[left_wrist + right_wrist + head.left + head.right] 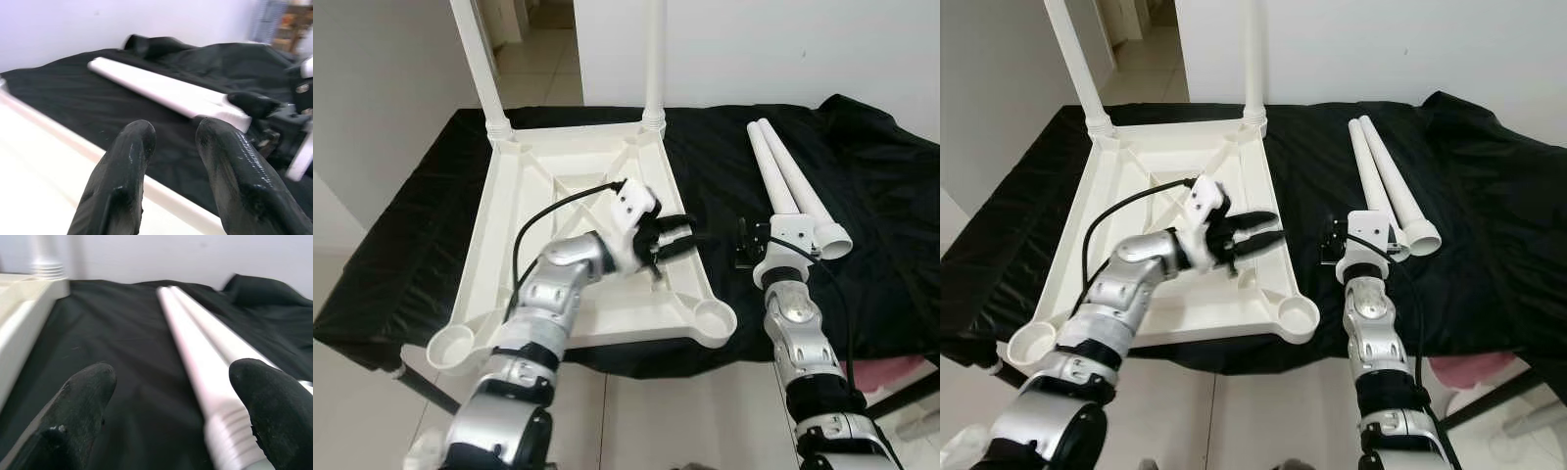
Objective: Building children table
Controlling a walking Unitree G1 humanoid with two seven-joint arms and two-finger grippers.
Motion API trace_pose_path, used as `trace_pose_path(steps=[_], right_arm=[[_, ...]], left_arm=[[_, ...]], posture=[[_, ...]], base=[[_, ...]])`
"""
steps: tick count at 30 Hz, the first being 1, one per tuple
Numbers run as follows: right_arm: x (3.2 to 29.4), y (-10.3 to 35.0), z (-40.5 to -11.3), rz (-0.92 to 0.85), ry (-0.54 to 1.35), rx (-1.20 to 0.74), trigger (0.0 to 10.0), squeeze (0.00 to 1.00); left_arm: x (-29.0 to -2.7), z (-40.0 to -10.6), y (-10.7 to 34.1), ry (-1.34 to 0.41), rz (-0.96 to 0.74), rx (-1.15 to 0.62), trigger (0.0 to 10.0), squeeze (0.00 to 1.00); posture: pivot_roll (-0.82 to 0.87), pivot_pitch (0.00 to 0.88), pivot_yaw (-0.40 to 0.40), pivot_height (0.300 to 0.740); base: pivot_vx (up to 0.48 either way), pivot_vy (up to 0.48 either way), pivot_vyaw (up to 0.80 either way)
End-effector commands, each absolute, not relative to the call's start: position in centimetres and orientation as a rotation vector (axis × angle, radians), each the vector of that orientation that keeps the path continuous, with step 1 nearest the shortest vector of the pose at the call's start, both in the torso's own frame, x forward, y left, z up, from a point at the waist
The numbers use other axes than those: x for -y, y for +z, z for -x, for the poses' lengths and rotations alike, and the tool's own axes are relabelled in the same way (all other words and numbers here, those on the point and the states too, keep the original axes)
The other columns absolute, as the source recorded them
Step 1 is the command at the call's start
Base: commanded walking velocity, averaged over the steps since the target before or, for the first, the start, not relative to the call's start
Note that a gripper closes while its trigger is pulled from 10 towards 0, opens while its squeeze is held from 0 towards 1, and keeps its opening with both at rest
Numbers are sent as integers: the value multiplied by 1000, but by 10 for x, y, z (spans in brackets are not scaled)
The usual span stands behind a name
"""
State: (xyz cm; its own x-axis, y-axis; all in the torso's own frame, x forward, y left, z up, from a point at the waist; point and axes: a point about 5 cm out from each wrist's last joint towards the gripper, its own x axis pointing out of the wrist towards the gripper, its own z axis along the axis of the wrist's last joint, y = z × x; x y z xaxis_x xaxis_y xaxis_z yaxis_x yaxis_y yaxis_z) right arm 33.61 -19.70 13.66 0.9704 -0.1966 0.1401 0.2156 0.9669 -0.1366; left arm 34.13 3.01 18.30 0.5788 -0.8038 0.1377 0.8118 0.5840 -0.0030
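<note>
Right gripper [171,416]: your working pincer. Fingers spread wide, holding nothing, low over the black cloth [401,235] and lined up along the nearer of the two loose legs [793,186]. One finger sits on the far side of that leg, the other toward the tabletop, so you are placed to straddle it; nothing is clasped yet.

Loose legs: two white tubes, lying side by side and touching, ribbed ends toward you. That end goes into a socket, so gripping just above it would, I judge, leave the tip free to insert.

Left gripper [674,238]: fingers a little apart, empty, hovering over the right-hand rail of the upturned tabletop [524,186], pointing toward the legs. Probably there to steady the top or take a hand-over.

Upturned tabletop: white plastic, underside up, on the cloth to the left of the legs. Two legs [654,59] already stand in the far corner sockets. The two near sockets [715,315] are empty, open upward, waiting for the loose pair.
</note>
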Motion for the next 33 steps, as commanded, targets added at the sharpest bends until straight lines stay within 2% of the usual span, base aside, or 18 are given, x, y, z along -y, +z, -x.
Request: trace_pose_path(steps=[1, 4, 7, 11, 12, 13, 14, 15, 23, 27, 33], right_arm=[[196, 139, -341, 131, -239, 123, 10000, 1000], [201, 141, -343, 75, -289, 127, 10000, 1000], [201, 141, -343, 75, -289, 127, 10000, 1000], [216, 143, -341, 56, -329, 135, 10000, 1000], [225, 144, -341, 58, -336, 128, 10000, 859], [225, 144, -341, 58, -336, 128, 10000, 859], [231, 144, -340, 65, -333, 120, 10000, 204], [235, 143, -341, 65, -323, 102, 10000, 0], [241, 131, -342, 45, -275, 16, 10000, 0], [239, 125, -346, 30, -201, -18, 10000, 0], [237, 123, -350, 35, -164, -39, 10000, 0]], left_arm=[[-28, -340, 181, -924, 108, 110, 10000, 0], [-27, -338, 182, -958, 197, 102, 10000, 0], [-27, -338, 182, -958, 197, 102, 10000, 0], [-28, -339, 185, -953, 217, 83, 10000, 0], [-28, -339, 184, -952, 211, 61, 10000, 0], [-28, -339, 184, -952, 211, 61, 10000, 0], [-28, -338, 185, -945, 205, 46, 10000, 0], [-27, -337, 185, -952, 234, 33, 10000, 0], [-19, -325, 188, -956, 298, -13, 10000, 0], [-14, -315, 187, -963, 245, -4, 10000, 0], [-15, -316, 187, -945, 228, -9, 10000, 0]], posture=[[-114, 0, 75, 740], [-114, 0, 55, 740], [-114, 0, 55, 740], [-117, 0, 57, 740], [-112, 0, 56, 740], [-112, 0, 56, 740], [-109, 0, 57, 740], [-107, 2, 56, 740], [-83, 40, 50, 740], [-56, 54, 42, 740], [-44, 57, 36, 740]], base=[[0, 0, 0], [0, 0, 0], [0, 0, 0], [0, 0, 0], [0, 0, 0], [0, 0, 0], [0, 0, 0], [0, 0, 0], [0, 0, 0], [0, 0, 0], [0, 0, 0]])
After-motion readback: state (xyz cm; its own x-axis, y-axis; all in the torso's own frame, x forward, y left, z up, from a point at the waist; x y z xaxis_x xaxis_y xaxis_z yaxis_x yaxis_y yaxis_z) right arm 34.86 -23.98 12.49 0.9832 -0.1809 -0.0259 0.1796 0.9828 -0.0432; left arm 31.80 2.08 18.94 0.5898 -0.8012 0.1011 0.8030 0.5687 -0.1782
